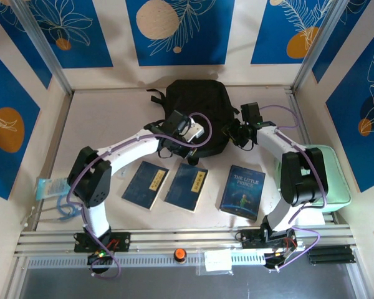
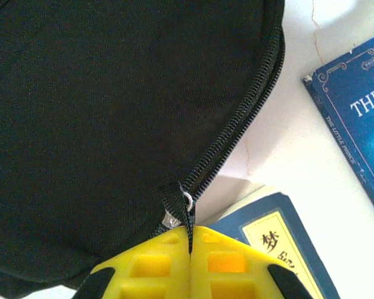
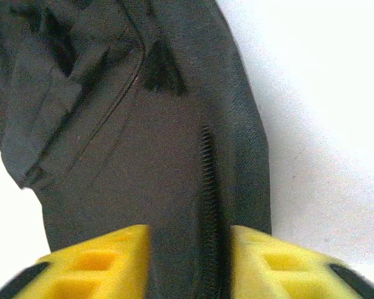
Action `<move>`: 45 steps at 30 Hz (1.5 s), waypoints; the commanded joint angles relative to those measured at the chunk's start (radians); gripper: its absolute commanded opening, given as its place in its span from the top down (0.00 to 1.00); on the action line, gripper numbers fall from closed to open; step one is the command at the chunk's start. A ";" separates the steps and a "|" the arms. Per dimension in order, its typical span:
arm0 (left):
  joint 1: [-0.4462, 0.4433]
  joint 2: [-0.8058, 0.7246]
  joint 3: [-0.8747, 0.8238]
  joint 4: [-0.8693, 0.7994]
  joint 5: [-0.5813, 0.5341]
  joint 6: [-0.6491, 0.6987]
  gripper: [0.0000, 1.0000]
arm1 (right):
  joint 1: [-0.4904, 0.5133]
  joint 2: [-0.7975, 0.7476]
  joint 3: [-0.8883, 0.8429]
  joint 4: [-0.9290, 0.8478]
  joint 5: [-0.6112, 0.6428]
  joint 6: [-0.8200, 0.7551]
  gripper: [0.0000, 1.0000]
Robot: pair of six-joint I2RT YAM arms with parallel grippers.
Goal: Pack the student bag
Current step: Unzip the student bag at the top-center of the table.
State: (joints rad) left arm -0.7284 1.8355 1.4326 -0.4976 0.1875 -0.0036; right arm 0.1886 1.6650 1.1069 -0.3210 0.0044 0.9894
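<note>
Fingers (image 2: 230, 261) of the left claw (image 2: 191, 235) press flat together on the black fabric pull tab (image 2: 182, 202) of a zipper (image 2: 240, 121), and a small metal ring shows just above the yellow tips. That zipper curves along the edge of the student bag (image 1: 193, 103) — a black soft backpack lying flat at the far middle of the desk (image 1: 106, 118), with straps trailing off its far-left side. The right claw (image 3: 188, 252) has its yellow fingers apart, straddling a strip of the bag's dark fabric where a short line of zipper teeth (image 3: 207, 168) runs between them; whether the pads touch the cloth cannot be told. From above, both claws sit at the bag's near edge, the left one by its near middle and the right one by its near-right corner, each arm bent inward from its base. Nearer than the bag, three books lie in a row, each apart from the next: a left blue book (image 1: 145, 185), a middle blue book (image 1: 187, 187) — both with a yellow label — and a Little Prince book (image 1: 244, 192) on the right. A mint-green case (image 1: 333, 180) rests at the desk's right edge, partly behind the right arm, and a clear packet (image 1: 50, 187) lies at the left edge.
</note>
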 commanded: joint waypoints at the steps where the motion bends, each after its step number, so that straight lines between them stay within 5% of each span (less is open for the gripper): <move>1: -0.006 0.014 0.042 -0.004 0.025 -0.029 1.00 | 0.016 -0.078 -0.044 -0.049 -0.004 0.033 0.47; 5: -0.006 0.005 0.024 -0.006 0.023 -0.026 1.00 | 0.074 -0.162 -0.157 -0.010 -0.070 0.163 0.34; 16: -0.008 -0.013 -0.012 -0.007 0.021 -0.027 1.00 | 0.148 -0.138 -0.210 0.084 -0.084 0.373 0.27; 27: -0.005 -0.045 -0.012 -0.086 -0.126 -0.047 1.00 | 0.161 -0.078 -0.149 0.041 -0.002 0.337 0.79; 35: -0.001 -0.129 -0.106 -0.160 -0.318 -0.033 1.00 | 0.160 -0.071 -0.140 0.021 0.032 0.309 0.82; 45: 0.024 -0.113 -0.148 -0.171 -0.379 -0.033 1.00 | 0.157 -0.082 -0.132 0.008 0.043 0.285 0.83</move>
State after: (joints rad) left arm -0.7193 1.7206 1.2900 -0.6220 -0.1333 -0.0441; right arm 0.3473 1.5936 0.9558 -0.2817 0.0120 1.2911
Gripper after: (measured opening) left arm 0.041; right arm 0.175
